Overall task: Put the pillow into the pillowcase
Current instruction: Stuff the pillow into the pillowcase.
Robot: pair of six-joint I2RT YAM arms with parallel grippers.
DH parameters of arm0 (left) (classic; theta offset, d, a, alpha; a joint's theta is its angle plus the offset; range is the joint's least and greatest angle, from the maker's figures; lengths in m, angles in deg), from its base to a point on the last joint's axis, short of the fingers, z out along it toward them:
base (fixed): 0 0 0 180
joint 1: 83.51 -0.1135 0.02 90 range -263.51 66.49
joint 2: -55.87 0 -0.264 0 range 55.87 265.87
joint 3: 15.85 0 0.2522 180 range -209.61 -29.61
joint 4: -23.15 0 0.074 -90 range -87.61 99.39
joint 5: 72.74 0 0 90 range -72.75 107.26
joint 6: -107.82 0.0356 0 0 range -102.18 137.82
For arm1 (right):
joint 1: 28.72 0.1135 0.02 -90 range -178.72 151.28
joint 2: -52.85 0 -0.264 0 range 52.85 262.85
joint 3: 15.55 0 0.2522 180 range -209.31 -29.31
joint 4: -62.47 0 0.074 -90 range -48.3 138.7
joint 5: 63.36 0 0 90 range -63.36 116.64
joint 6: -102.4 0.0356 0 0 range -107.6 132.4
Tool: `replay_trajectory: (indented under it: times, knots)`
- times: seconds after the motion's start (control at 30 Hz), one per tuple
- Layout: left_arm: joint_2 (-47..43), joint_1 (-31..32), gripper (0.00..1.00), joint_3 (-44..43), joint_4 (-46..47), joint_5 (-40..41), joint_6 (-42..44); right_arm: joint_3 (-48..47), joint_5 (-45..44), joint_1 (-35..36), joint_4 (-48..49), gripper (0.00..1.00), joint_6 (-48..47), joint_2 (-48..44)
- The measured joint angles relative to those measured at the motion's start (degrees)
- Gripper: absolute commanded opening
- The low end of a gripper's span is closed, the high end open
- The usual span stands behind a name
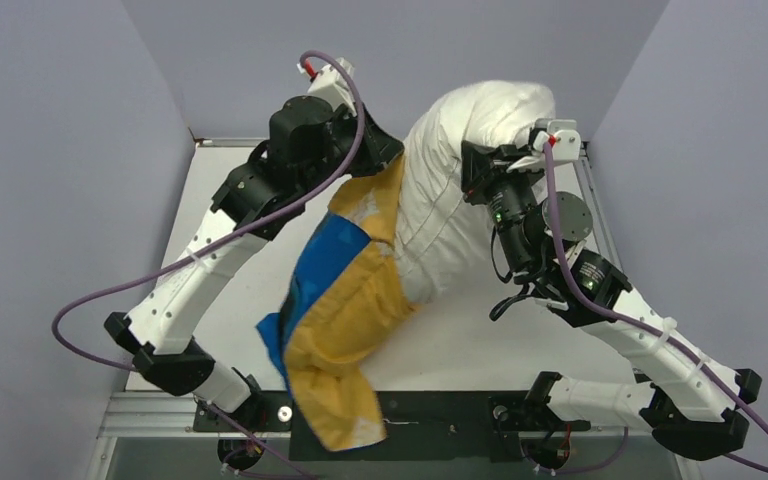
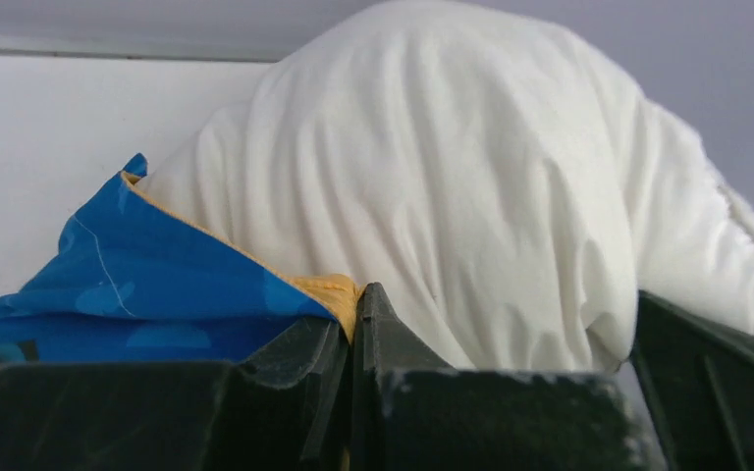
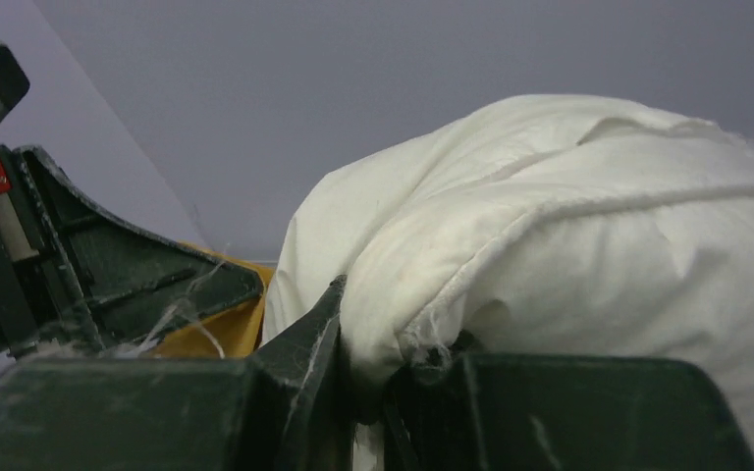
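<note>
Toward the far side of the table (image 1: 480, 345), the pillow (image 1: 460, 160) stands raised between the two arms. Its upper end bulges free and its lower end goes into the mouth of the pillowcase (image 1: 345, 320). The case trails from there to the near edge and droops over it, orange face up with a blue band folded across.

The left gripper (image 2: 358, 306) is closed tight, with the orange hem of the case pinched between its fingers just beside the pillow's flank. The right gripper (image 3: 368, 343) is squeezed almost flat on the pillow's stitched seam at the upper end. Folds hide the opening from above, so how deep the pillow sits is uncertain; probably less than half.

The pillow looks light, soft and springy, so it is likely to buckle and bulge rather than slide in as one piece. Its seam is the firmest place to hold. The case is thin and limp and will collapse when slack, so the hem at the mouth is the sensible hold.
</note>
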Motion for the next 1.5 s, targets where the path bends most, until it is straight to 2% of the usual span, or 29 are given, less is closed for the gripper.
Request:
replay_trajectory:
  times: [0.07, 0.23, 0.33, 0.43, 0.47, 0.5, 0.6, 0.63, 0.73, 0.97, 1.17, 1.4, 1.5]
  knots:
    - [4.13, -0.7, 0.0, -4.79, -2.84, -2.51, 0.02, 4.13, -1.03, -0.59, -0.07, 0.05, 1.55, -1.7]
    - [11.63, -0.52, 0.0, -8.83, -5.2, -7.06, -0.11, 16.28, -2.69, -2.23, -0.81, 0.05, 6.16, -6.01]
    - [14.03, 0.74, 0.0, -7.72, -5.18, -7.45, 0.11, 24.68, -2.6, -3.8, -1.33, 0.05, 9.79, -8.66]
    - [13.68, 3.58, 0.0, -0.61, -0.92, -7.32, 0.37, 33.53, -2.29, -5.55, -3.58, 0.09, 13.66, -11.93]
    - [12.81, 4.52, 0.0, 3.39, 1.97, -7.3, 0.26, 35.93, -2.12, -5.84, -4.68, 0.15, 14.82, -13.29]
    - [11.65, 5.44, 0.0, 7.78, 4.68, -7.28, 0.09, 37.97, -1.77, -6.03, -6.21, 0.26, 15.87, -14.82]
    - [7.06, 8.2, 0.0, 21.44, 11.98, -6.56, -0.81, 40.24, 0.87, -6.01, -11.63, 0.82, 18.47, -19.91]
    - [5.42, 8.98, 0.0, 24.94, 13.88, -6.08, -1.11, 40.22, 2.43, -5.97, -13.31, 0.9, 19.21, -21.46]
    - [-0.33, 11.1, 0.0, 34.29, 20.17, -4.48, -2.56, 39.21, 6.4, -5.79, -20.48, 0.99, 20.9, -26.25]
    - [-12.0, 13.86, 0.0, 53.0, 32.52, -1.31, -8.15, 28.74, 10.47, -5.77, -35.52, 1.0, 22.64, -30.21]
    - [-13.88, 17.03, 0.0, 64.89, 40.06, 0.63, -14.03, 20.52, 10.12, -5.77, -37.9, 1.0, 21.73, -29.42]
    - [-14.29, 17.53, 0.0, 69.9, 43.91, 4.66, -17.09, 19.61, 3.48, -5.55, -38.75, 0.95, 19.34, -28.81]
    - [-14.4, 15.82, 0.0, 70.64, 44.35, 5.46, -16.96, 22.84, 0.33, -5.51, -37.4, 0.95, 19.15, -27.32]
